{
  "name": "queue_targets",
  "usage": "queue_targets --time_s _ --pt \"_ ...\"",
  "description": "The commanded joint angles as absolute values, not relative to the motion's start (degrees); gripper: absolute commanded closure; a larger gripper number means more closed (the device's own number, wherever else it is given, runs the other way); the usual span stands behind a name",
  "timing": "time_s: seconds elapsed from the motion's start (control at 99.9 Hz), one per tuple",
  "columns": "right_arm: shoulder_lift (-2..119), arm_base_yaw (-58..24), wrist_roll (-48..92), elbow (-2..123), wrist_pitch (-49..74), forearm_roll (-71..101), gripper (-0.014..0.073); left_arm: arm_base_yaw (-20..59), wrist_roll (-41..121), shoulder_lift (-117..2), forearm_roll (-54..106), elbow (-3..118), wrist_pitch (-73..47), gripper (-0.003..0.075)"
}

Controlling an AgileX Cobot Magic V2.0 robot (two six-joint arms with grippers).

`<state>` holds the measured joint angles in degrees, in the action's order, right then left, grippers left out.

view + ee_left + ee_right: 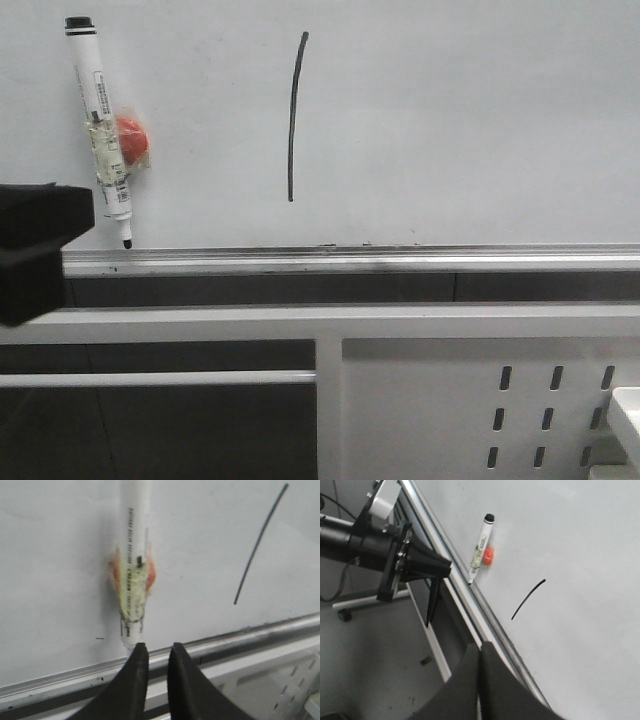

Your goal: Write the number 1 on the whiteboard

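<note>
The whiteboard (470,120) bears the number 1 (294,115), a thin dark, nearly vertical stroke, which also shows in the left wrist view (260,542) and the right wrist view (528,599). A white marker (103,130) with a black cap sticks to the board left of the stroke, tip down, taped to a red magnet (133,138). My left gripper (157,647) is just below the marker's (135,555) tip, jaws slightly apart, holding nothing. It sits in front of the rail at the front view's left edge. My right gripper (481,645) is shut and empty, away from the board.
A silver tray rail (400,260) runs along the board's lower edge. Below it stands a white perforated metal frame (450,400) with slots. The left arm's black body (415,565) reaches toward the rail in the right wrist view.
</note>
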<state>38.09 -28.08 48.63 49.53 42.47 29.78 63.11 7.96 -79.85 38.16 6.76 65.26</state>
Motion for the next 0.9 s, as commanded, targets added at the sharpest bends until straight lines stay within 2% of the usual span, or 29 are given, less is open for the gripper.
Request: queue_targets --time_s 0.0,0.29,0.42,0.681,0.791,0.891 --pt "31.72 -27.72 46.67 45.84 33.00 30.66 0.0651 64.28 9.23 -77.73 35.63 5.63 77.97 0.0740" --pt "7.84 -27.72 32.59 21.57 14.29 31.69 0.0650 64.75 9.23 -77.51 34.89 3.58 77.62 0.0740" --pt "0.33 -27.72 31.80 12.78 9.89 31.69 0.0651 64.75 9.23 -77.51 34.76 3.58 77.62 0.0740" --pt "-1.30 -27.72 31.80 6.77 11.28 32.08 0.0651 64.75 9.23 -77.26 27.91 4.90 75.65 0.0740" --pt "-1.30 -27.72 31.80 6.13 11.39 32.08 0.0651 64.75 9.57 -74.65 27.37 8.13 67.16 0.0740" --pt "-1.30 -27.72 31.80 6.04 11.91 32.08 0.0651 64.75 17.40 -69.33 27.37 12.59 54.99 0.0740"
